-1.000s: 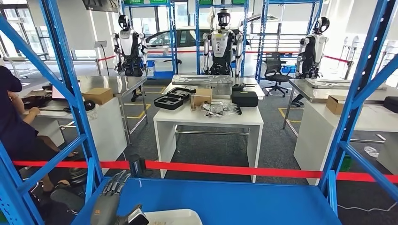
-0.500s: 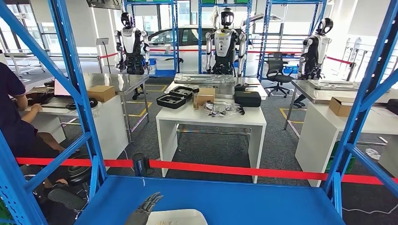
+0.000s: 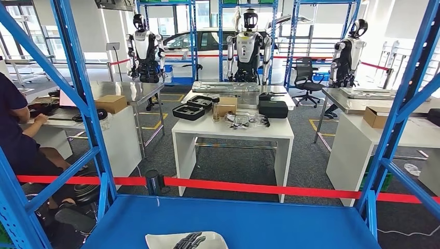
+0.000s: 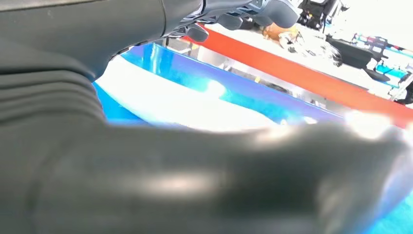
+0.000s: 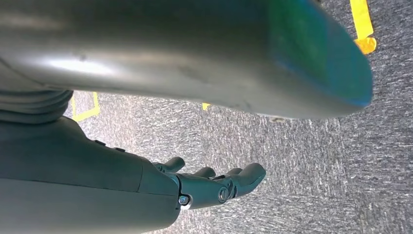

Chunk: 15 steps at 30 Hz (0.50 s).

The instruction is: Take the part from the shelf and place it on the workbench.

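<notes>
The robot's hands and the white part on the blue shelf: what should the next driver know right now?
Left hand: fingers are held above the flat white part on the blue metal shelf; a grip cannot be confirmed.
Right hand: hangs over grey carpet, holding nothing, fingers loosely apart.
Done: left hand is at the part.
Left: grip it, lift it off, carry it to the workbench.

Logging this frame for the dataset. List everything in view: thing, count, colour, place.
part: 1, white, on the shelf, near edge
shelf: 1, blue, in front
barrier tape: 1, red, behind shelf
table: 1, white, centre, with black cases and a box
cardboard boxes: 3, brown, left bench, centre table and right bench
humanoid robots: 3, silver-black, at back
office chair: 1, black, back right
person: 1, dark top, seated left
left hand: dark, over part
right hand: dark, above grey carpet
</notes>
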Each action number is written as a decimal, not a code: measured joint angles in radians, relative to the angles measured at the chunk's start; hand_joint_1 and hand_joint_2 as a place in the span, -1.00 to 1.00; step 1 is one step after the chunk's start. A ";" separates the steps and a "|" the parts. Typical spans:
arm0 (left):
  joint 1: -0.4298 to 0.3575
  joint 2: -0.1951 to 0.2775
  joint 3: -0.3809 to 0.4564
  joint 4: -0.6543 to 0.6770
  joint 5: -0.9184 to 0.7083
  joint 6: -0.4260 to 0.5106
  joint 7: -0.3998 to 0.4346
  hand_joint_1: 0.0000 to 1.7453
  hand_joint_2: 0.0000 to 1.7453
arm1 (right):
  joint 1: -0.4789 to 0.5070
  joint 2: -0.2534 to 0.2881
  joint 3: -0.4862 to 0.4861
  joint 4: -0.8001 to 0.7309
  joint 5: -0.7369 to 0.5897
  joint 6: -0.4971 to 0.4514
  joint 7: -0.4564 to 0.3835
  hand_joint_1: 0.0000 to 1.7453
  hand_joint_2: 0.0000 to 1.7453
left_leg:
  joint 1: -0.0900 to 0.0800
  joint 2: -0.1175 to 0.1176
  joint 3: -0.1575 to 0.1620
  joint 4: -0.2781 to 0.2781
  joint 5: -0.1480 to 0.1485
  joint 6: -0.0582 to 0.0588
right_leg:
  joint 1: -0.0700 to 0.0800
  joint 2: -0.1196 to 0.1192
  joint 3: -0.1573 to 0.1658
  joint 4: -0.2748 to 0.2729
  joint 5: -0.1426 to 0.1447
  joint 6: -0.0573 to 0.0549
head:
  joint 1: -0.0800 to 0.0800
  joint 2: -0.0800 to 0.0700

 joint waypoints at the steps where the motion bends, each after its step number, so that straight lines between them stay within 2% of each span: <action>1: 0.000 -0.002 -0.003 0.006 -0.002 0.008 0.001 -1.00 1.00 | 0.000 0.000 0.000 0.000 0.000 0.000 0.001 -1.00 -1.00 | 0.000 0.000 0.000 0.000 0.000 0.000 | 0.000 0.000 0.000 0.000 0.000 0.000 | 0.000 0.000; 9: -0.001 -0.010 -0.009 0.033 -0.011 0.025 0.007 -1.00 1.00 | 0.001 0.000 0.000 0.000 0.000 0.000 0.005 -1.00 -1.00 | 0.000 0.000 0.000 0.000 0.000 0.000 | 0.000 0.000 0.000 0.000 0.000 0.000 | 0.000 0.000; 11: -0.001 -0.011 -0.011 0.036 -0.030 0.069 0.020 -1.00 1.00 | 0.001 0.000 0.000 0.000 0.000 0.000 0.006 -1.00 -1.00 | 0.000 0.000 0.000 0.000 0.000 0.000 | 0.000 0.000 0.000 0.000 0.000 0.000 | 0.000 0.000; 15: -0.002 -0.017 -0.020 0.043 -0.089 0.219 0.073 -1.00 1.00 | 0.001 0.000 0.000 0.000 0.001 -0.001 0.004 -1.00 -1.00 | 0.000 0.000 0.000 0.000 0.000 0.000 | 0.000 0.000 0.000 0.000 0.000 0.000 | 0.000 0.000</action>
